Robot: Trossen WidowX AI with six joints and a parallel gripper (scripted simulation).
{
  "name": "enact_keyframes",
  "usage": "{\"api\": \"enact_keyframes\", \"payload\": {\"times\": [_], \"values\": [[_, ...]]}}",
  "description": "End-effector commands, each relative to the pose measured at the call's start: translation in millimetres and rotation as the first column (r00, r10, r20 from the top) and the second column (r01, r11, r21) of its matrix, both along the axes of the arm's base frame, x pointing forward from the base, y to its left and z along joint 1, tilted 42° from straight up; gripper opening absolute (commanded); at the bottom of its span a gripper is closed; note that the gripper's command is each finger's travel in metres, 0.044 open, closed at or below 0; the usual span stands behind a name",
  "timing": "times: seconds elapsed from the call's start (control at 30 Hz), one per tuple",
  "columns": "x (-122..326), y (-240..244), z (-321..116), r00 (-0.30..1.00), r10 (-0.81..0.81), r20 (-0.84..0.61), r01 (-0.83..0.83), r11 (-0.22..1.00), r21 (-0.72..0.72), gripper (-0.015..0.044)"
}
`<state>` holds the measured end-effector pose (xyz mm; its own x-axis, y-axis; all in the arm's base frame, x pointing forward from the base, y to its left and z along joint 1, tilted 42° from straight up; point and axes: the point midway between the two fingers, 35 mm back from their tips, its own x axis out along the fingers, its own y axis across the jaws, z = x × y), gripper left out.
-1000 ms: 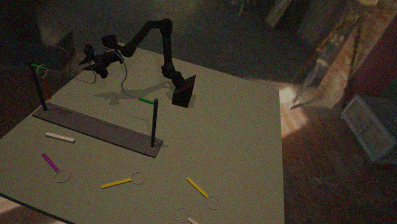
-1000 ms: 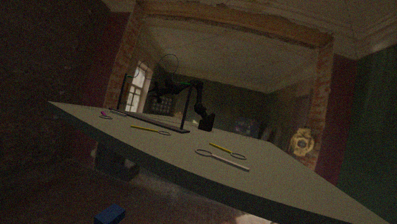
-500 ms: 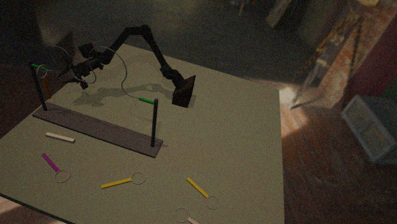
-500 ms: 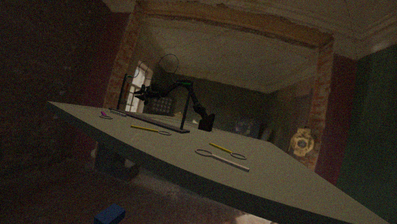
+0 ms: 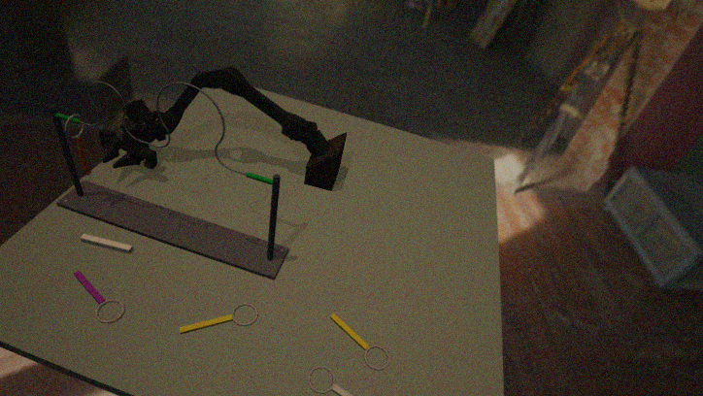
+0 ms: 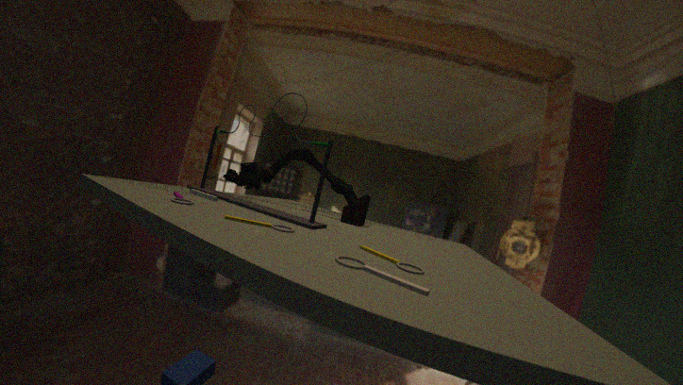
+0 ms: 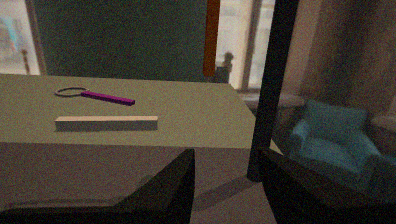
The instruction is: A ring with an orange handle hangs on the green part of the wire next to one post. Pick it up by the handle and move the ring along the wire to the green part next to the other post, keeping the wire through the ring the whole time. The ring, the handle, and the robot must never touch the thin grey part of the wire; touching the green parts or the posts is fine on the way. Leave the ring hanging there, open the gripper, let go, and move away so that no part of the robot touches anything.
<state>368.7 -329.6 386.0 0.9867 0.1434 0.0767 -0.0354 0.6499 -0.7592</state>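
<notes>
The ring [image 5: 65,126] hangs on the green part [image 5: 61,115] beside the far-left post [image 5: 67,157] [image 6: 208,158] [image 7: 275,85]. Its orange handle [image 5: 82,154] [image 7: 211,40] hangs down; in the wrist view its lower end shows ahead of and above the fingertips, left of the post. My gripper [image 5: 110,163] [image 7: 226,156] is partly open, with nothing between its fingers. It is on the robot's side of the wire, short of the handle. The other green part [image 5: 259,178] [image 6: 317,142] meets the near post [image 5: 273,216] [image 6: 321,181]. The ring is too dark to make out in the exterior view.
The thin grey wire [image 5: 223,122] [image 6: 306,110] loops above and in front of my wrist in the top view. The base plate [image 5: 172,223] joins both posts. Beyond it lie a pale bar [image 5: 106,243] [image 7: 106,123], a magenta-handled ring [image 5: 88,286] [image 7: 108,98] and yellow-handled rings [image 5: 205,323] [image 5: 349,331].
</notes>
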Motion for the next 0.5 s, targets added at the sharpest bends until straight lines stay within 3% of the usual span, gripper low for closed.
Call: {"api": "enact_keyframes", "payload": {"times": [0.0, 0.27, 0.47], "values": [[-5.7, -6.3, -7.1, 0.996, 0.084, -0.032, -0.082, 0.993, 0.083, 0.016], [-4.6, -5.2, -6.0, 0.996, 0.084, -0.031, -0.082, 0.993, 0.083, 0.016], [28.4, 32.6, 28.7, 0.996, 0.085, -0.026, -0.082, 0.993, 0.085, 0.016]]}}
